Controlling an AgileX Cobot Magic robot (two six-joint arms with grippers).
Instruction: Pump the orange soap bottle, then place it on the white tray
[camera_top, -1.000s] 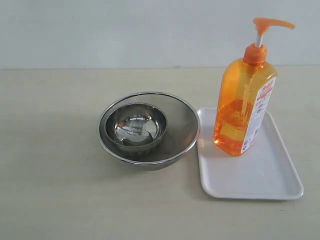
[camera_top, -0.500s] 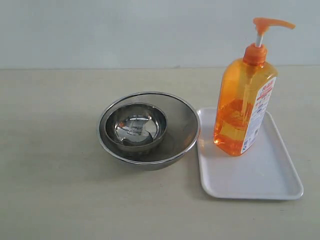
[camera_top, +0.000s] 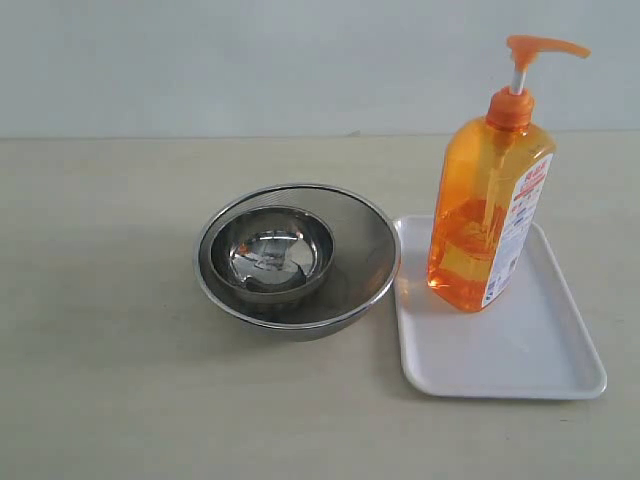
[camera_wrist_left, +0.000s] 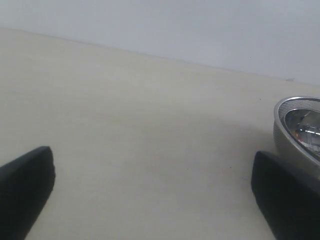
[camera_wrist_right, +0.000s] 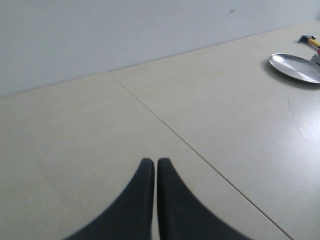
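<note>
Orange soap bottle (camera_top: 487, 220) upright on white tray (camera_top: 520, 355) (untouched); left gripper (camera_wrist_left: 152, 192) spread wide, right gripper (camera_wrist_right: 155, 167) pressed together, empty.

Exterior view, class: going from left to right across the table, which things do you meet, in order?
Large steel bowl, with a smaller bowl nested inside it → white tray, with the orange soap bottle standing on it.

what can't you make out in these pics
Exterior view: the label print on the orange soap bottle is too small to read.
Left wrist view: the steel bowl is cut off by the picture's edge and partly hidden behind a finger.
Right wrist view: the steel plate is cut by the edge; the yellow object near it is too small to identify.
</note>
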